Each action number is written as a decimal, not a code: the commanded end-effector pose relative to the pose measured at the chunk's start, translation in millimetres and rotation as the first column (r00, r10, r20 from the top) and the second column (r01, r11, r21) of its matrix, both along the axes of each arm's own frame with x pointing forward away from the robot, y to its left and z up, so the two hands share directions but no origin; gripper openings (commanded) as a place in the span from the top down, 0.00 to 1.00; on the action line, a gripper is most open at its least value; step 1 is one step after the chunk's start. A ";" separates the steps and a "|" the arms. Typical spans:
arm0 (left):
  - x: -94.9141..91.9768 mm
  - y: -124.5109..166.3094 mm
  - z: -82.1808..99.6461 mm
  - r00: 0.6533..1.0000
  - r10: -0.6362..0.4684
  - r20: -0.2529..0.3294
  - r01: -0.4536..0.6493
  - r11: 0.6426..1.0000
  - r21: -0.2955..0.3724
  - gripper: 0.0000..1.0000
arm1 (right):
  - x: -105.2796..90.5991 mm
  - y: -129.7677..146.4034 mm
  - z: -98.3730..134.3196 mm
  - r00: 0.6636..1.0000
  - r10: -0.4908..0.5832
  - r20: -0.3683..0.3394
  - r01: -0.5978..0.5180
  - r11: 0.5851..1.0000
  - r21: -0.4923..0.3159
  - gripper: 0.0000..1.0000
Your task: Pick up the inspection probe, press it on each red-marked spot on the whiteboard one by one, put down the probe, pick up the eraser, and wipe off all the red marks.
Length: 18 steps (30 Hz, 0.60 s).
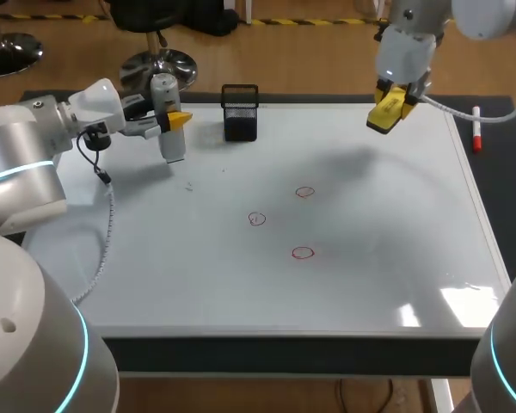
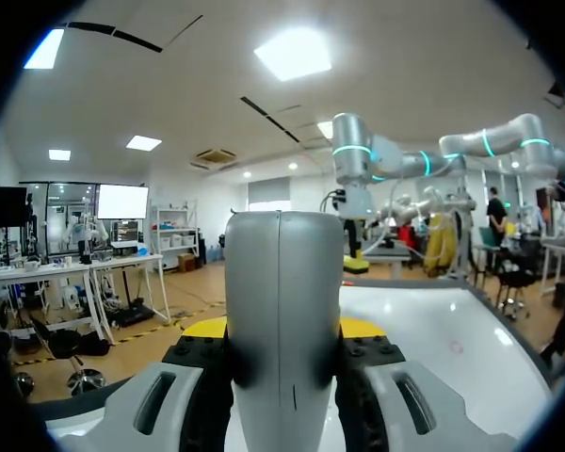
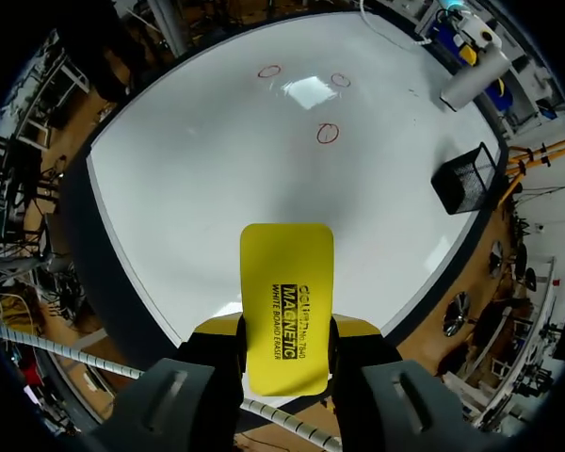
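Over the whiteboard's [image 1: 387, 258] far left part, my left gripper [image 1: 173, 121] is shut on the grey cylindrical inspection probe [image 1: 166, 103], which stands upright. In the left wrist view the probe [image 2: 282, 301] fills the gap between the fingers [image 2: 203, 328]. My right gripper [image 1: 390, 108] hangs above the board's far right corner, shut on the yellow eraser [image 1: 385, 116]. The eraser [image 3: 285, 301] sticks out ahead of the fingers in the right wrist view. Three red circles [image 1: 304, 192] [image 1: 256, 219] [image 1: 302, 252] are drawn near the board's middle, and show ahead of the eraser [image 3: 327, 133] [image 3: 268, 71] [image 3: 339, 80].
A black mesh pen holder [image 1: 240, 112] stands at the board's far edge, just right of the probe. A red marker [image 1: 476, 129] lies on the dark table to the right of the board. The board's near edge runs along the table front.
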<state>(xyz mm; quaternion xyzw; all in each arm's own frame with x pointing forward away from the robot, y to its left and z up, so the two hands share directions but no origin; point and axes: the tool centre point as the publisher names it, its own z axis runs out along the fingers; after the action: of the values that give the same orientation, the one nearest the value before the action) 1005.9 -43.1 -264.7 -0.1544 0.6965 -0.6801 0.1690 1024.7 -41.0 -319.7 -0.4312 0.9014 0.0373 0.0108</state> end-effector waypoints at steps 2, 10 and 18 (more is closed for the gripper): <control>0.6 0.3 0.8 1.000 -0.001 0.000 0.001 1.000 -0.001 1.00 | -15.2 31.1 4.2 0.998 0.050 0.025 -0.049 0.998 -0.028 1.00; 0.6 0.3 0.8 1.000 -0.001 0.000 0.001 1.000 -0.001 1.00 | -53.6 82.6 17.8 0.985 0.168 0.035 -0.167 0.985 -0.033 1.00; 0.6 0.3 0.8 1.000 -0.001 0.000 0.001 1.000 -0.001 1.00 | -91.4 131.0 32.6 0.964 0.258 0.063 -0.258 0.966 -0.002 1.00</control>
<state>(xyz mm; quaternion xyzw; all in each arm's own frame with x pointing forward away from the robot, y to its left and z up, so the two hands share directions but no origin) 1005.9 -43.2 -264.7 -0.1544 0.6965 -0.6801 0.1690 947.3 80.3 -291.2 -0.5421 0.8386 0.0479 0.0244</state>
